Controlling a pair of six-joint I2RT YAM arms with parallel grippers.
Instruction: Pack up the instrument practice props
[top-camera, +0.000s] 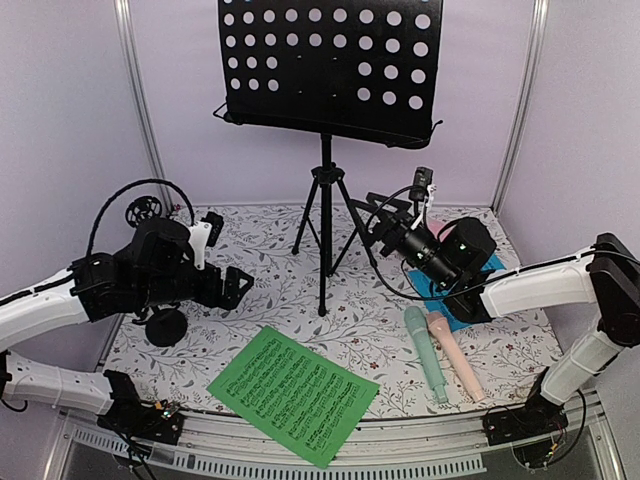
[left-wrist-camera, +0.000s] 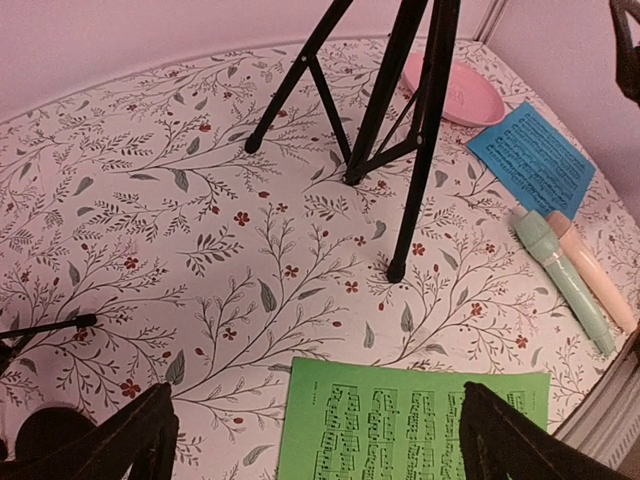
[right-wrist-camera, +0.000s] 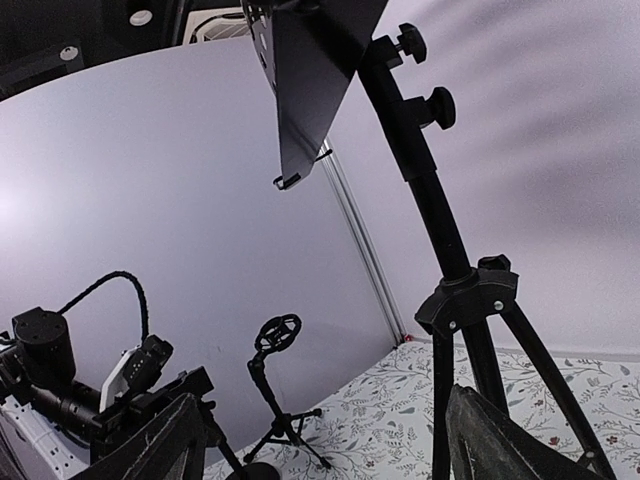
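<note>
The black perforated music desk (top-camera: 330, 65) stands on its tripod (top-camera: 325, 220) at the back centre. A green sheet-music page (top-camera: 295, 393) lies flat at the front. A blue page (top-camera: 470, 290) lies partly under my right arm. The mint-green microphone (top-camera: 425, 352) and pale-pink microphone (top-camera: 455, 355) lie side by side at the front right. My left gripper (top-camera: 225, 258) is open and empty, left of the tripod; in its wrist view (left-wrist-camera: 315, 440) it hovers over the green page (left-wrist-camera: 420, 420). My right gripper (top-camera: 378, 222) is open and empty, close to the tripod's right side and facing its pole (right-wrist-camera: 440, 230).
A small black mic support with a ring top (top-camera: 143, 210) stands at the back left, and one with a round base (top-camera: 165, 325) below my left arm. The round pink dish (left-wrist-camera: 455, 92) sits behind the blue page (left-wrist-camera: 530, 155). Walls enclose three sides.
</note>
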